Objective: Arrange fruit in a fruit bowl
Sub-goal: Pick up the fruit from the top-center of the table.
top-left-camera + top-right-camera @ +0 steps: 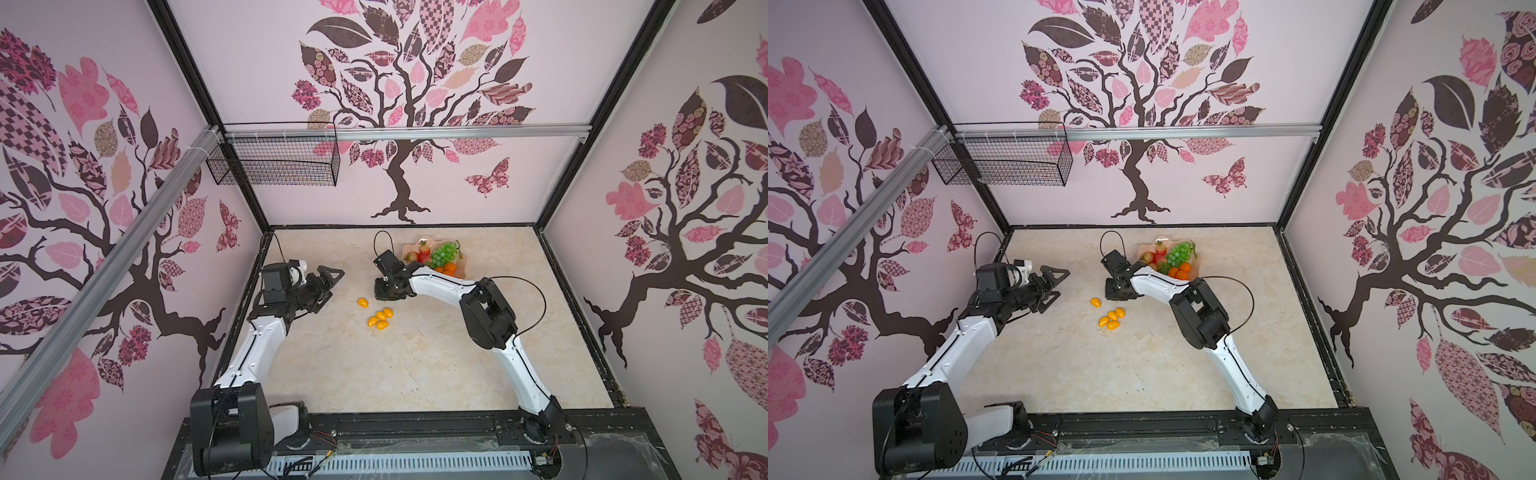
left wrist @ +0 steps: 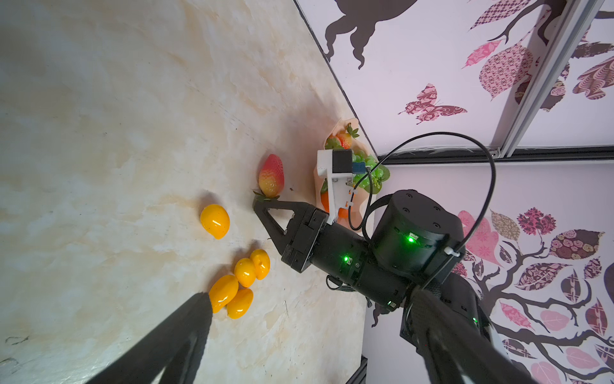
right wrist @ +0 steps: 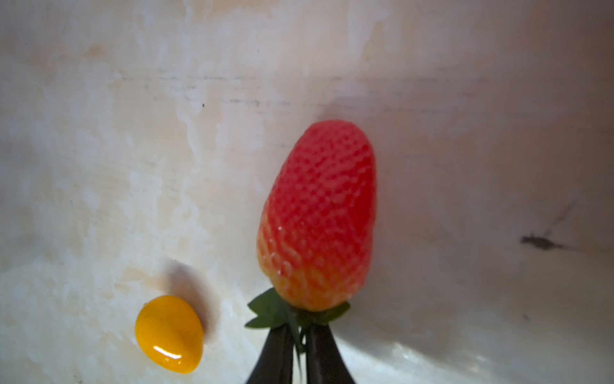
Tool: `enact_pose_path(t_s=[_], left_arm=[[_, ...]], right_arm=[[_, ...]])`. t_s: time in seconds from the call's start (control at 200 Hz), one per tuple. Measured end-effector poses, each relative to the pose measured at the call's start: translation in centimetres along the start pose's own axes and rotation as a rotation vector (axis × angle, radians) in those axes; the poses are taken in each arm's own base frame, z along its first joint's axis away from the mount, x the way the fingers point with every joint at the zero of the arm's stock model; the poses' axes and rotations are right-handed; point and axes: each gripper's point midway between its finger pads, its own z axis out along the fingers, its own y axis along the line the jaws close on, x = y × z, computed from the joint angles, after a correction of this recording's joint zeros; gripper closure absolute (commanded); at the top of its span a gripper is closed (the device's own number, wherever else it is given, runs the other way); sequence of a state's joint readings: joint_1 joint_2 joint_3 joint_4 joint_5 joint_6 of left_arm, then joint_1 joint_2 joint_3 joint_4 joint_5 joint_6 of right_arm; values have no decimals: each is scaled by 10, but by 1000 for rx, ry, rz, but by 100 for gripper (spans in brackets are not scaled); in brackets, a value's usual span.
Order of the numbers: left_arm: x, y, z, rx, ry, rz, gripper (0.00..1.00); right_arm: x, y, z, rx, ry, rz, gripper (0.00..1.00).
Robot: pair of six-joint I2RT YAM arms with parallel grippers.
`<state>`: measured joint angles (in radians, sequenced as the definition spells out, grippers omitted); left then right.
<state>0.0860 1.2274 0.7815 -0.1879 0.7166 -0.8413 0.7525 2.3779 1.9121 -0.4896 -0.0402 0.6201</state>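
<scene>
My right gripper (image 3: 299, 327) is shut on the green leaf cap of a red strawberry (image 3: 319, 216), which lies on the marble table; the left wrist view shows the same pinch (image 2: 257, 201) and strawberry (image 2: 271, 176). One yellow-orange tomato (image 1: 363, 302) lies alone, and several more (image 1: 380, 319) are clustered just nearer. The peach fruit bowl (image 1: 463, 262) at the back holds green grapes (image 1: 444, 253), strawberries (image 1: 424, 254) and tangerines (image 1: 449, 269). From above, the right wrist hides the pinched strawberry. My left gripper (image 1: 336, 284) hovers open and empty, left of the tomatoes.
A black wire basket (image 1: 274, 162) hangs on the rail at the back left, well above the table. Patterned walls close in the table on three sides. The right arm (image 1: 490, 316) arches over the table's right half.
</scene>
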Motion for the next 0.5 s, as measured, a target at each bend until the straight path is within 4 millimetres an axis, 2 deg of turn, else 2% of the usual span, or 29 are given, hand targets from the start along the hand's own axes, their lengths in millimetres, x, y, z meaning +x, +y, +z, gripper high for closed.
enact_pose_path(t_s=[0.175,0.5], left_arm=[[5,-2,3,-1,12,7,2],[26,-2,22,-30,68,34,2]], right_arm=[[0,0,0,2,-1,-27,100],[1,-2,-5,-10,-5,-205,100]])
